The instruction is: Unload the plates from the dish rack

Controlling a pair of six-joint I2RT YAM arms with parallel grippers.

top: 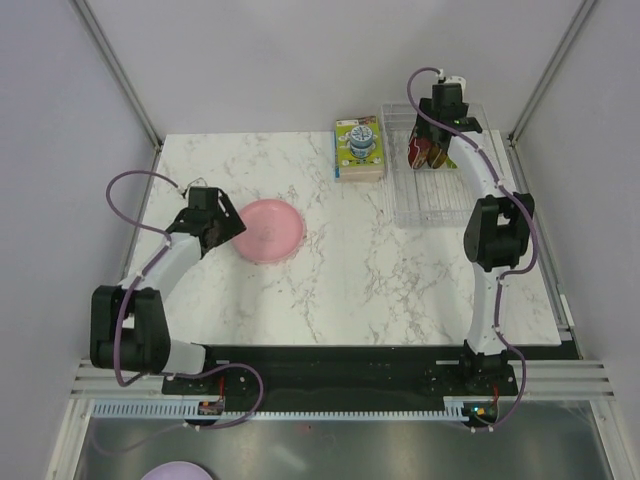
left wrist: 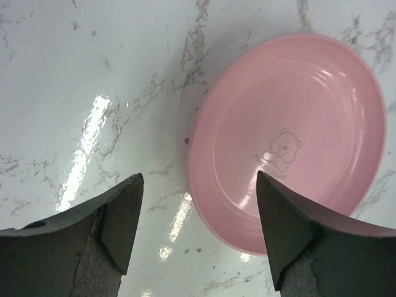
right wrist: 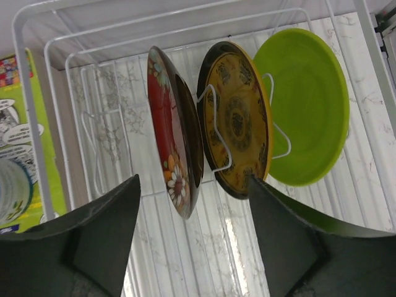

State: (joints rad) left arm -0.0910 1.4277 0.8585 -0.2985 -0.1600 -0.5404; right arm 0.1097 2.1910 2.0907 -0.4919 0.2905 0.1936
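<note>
The plain pink round plastic plate (top: 268, 230) is laid flat on the white marbled table (top: 380, 280). The left gripper (left wrist: 199, 179) is held at its edge, jaws spread and empty. The red patterned plate (right wrist: 167, 136), yellow patterned plate (right wrist: 238, 124) and plain lime green plate (right wrist: 306, 105) are stood upright in the clear plastic dish rack (top: 440, 205). The right gripper (right wrist: 193, 179) is held over them, jaws spread.

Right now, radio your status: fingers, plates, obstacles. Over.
Left fingers open at pink plate, flat on table. Right fingers open above red plate; yellow plate, lime green plate alongside, all standing in dish rack. Printed box beside rack, not blocking.
</note>
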